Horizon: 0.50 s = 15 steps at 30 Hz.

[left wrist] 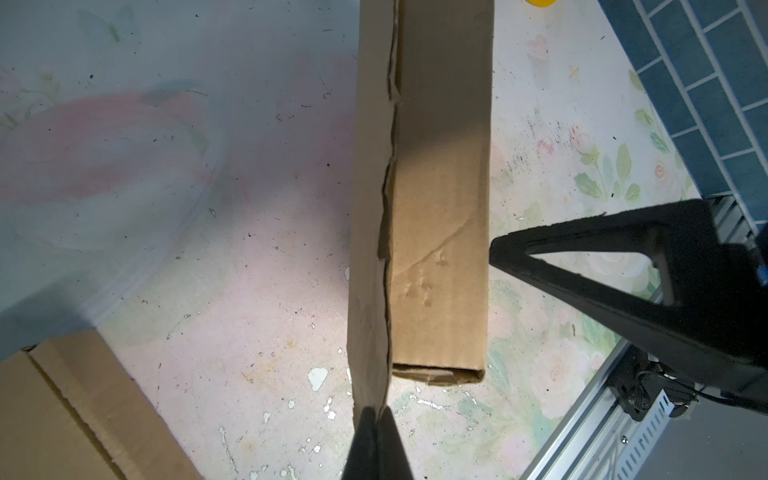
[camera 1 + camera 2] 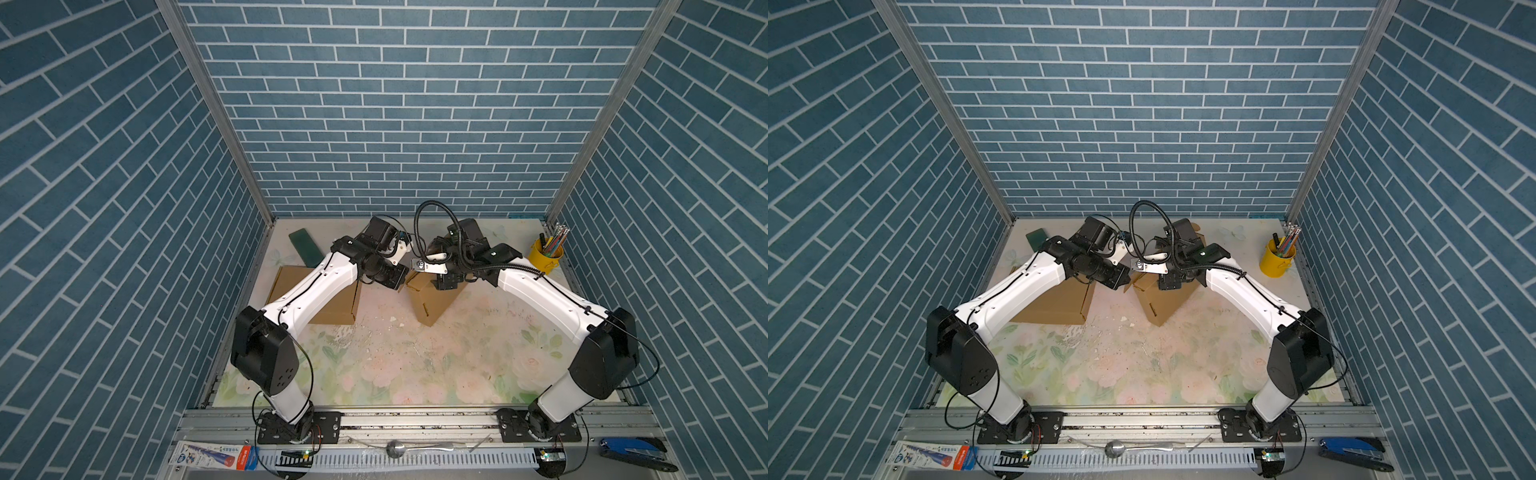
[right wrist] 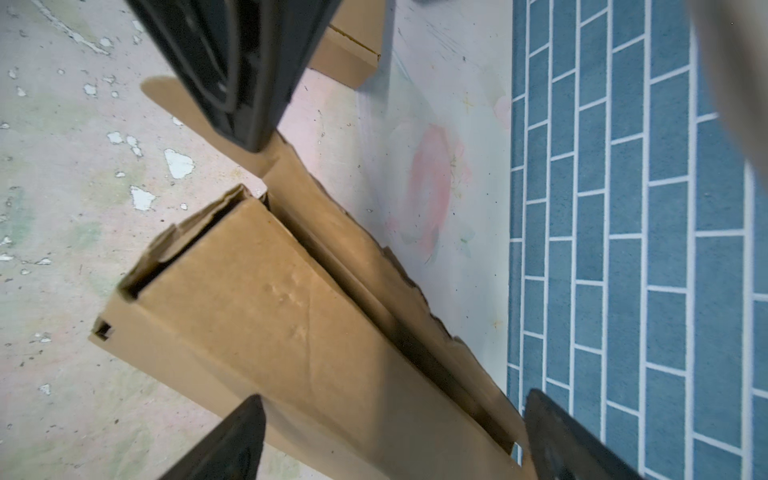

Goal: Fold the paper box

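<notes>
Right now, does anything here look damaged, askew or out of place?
Yes. The paper box is worn: the flap edge pinched in the left gripper is ragged and torn along its length, and the panel beside it is creased and dented. The table mat is scuffed, with white flaked patches.

The tabletop [image 2: 415, 374] has a pale floral print, scuffed and flecked with white chips [image 1: 318, 378] near its middle. A closed cardboard box [image 2: 336, 309] lies toward the left side. To its right and apart from it, another box [image 2: 430, 305] sits partly folded. A green slab [image 2: 305, 247] lies at the back left, and a yellow cup [image 2: 544, 257] of pencils [image 2: 555, 239] stands at the back right.
</notes>
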Each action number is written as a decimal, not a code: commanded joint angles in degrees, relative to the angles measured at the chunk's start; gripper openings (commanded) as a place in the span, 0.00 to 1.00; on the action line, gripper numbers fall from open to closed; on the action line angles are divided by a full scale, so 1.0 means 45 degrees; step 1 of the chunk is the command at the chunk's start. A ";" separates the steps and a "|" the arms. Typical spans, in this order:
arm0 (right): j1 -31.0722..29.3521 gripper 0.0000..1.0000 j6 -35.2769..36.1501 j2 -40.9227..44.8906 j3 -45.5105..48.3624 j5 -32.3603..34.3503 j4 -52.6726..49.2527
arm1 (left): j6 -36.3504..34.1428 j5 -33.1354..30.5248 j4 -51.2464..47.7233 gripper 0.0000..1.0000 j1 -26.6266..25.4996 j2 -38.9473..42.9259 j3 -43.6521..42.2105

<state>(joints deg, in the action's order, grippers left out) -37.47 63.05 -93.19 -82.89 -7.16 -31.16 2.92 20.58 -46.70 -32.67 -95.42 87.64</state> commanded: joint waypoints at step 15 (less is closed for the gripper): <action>0.0309 0.91 -0.0211 -0.1011 -0.0999 -0.0401 -0.2483 | -0.0812 -0.0814 0.0113 0.00 -0.0066 -0.0833 0.1751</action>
<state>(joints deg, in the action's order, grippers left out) -36.42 63.26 -96.86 -86.54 -8.64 -36.64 0.75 17.34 -46.92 -32.64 -98.08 93.23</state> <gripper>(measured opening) 0.912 0.049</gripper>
